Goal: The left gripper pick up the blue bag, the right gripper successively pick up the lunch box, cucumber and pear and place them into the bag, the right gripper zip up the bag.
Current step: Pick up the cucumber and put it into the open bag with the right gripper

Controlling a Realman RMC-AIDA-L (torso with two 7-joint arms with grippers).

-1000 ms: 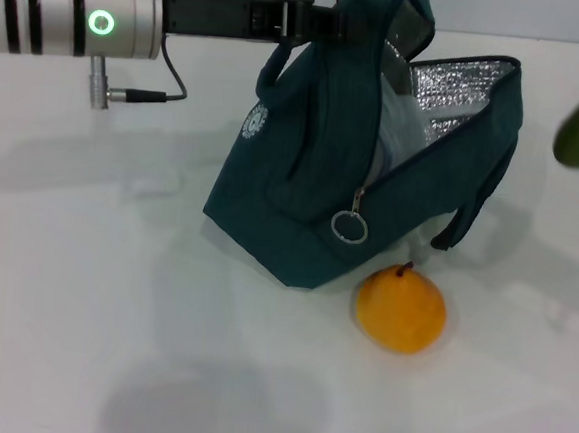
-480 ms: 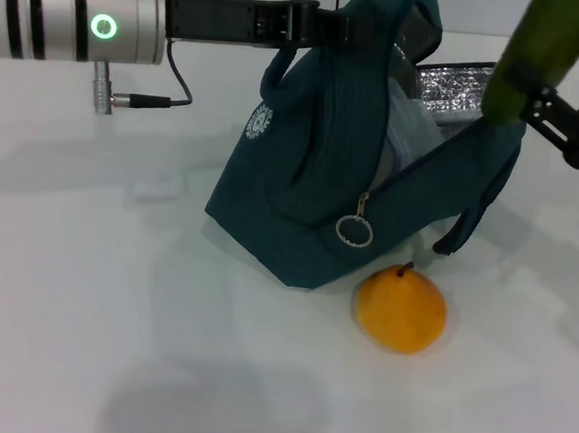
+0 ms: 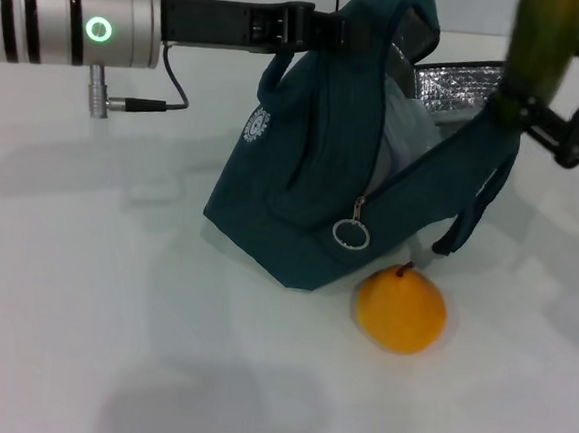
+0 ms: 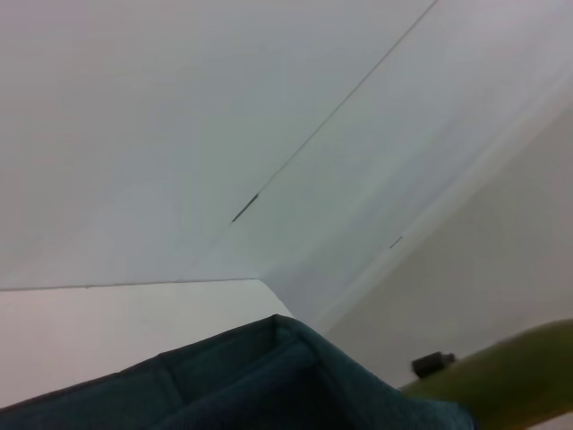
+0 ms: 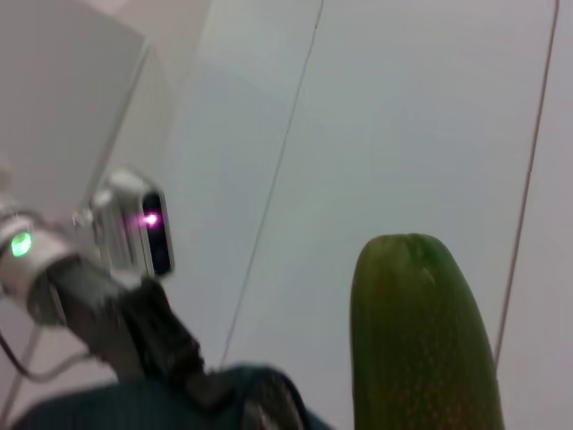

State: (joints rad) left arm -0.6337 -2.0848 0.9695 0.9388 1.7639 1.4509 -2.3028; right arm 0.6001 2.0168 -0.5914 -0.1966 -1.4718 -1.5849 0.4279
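Note:
The blue bag (image 3: 313,168) stands tilted on the white table, its top open and showing the silver lining (image 3: 459,77). My left gripper (image 3: 323,25) is shut on the bag's upper rim and holds it up. A pale lunch box (image 3: 408,134) lies inside the bag. My right gripper (image 3: 529,103) comes in from the right, shut on the green cucumber (image 3: 544,41), which stands nearly upright over the bag's open far end. The same cucumber (image 5: 421,331) fills the right wrist view above the bag's edge (image 5: 224,399). The orange-yellow pear (image 3: 401,308) rests on the table against the bag's front.
The zip's ring pull (image 3: 349,233) hangs on the bag's front side, just above the pear. A loose strap (image 3: 461,230) dangles at the bag's right. The left arm's silver body (image 3: 75,14) spans the upper left. The table (image 3: 111,313) is white.
The right gripper has brought the cucumber in from the right edge to above the bag's opening, now more upright. Bag, pear and left arm have barely moved.

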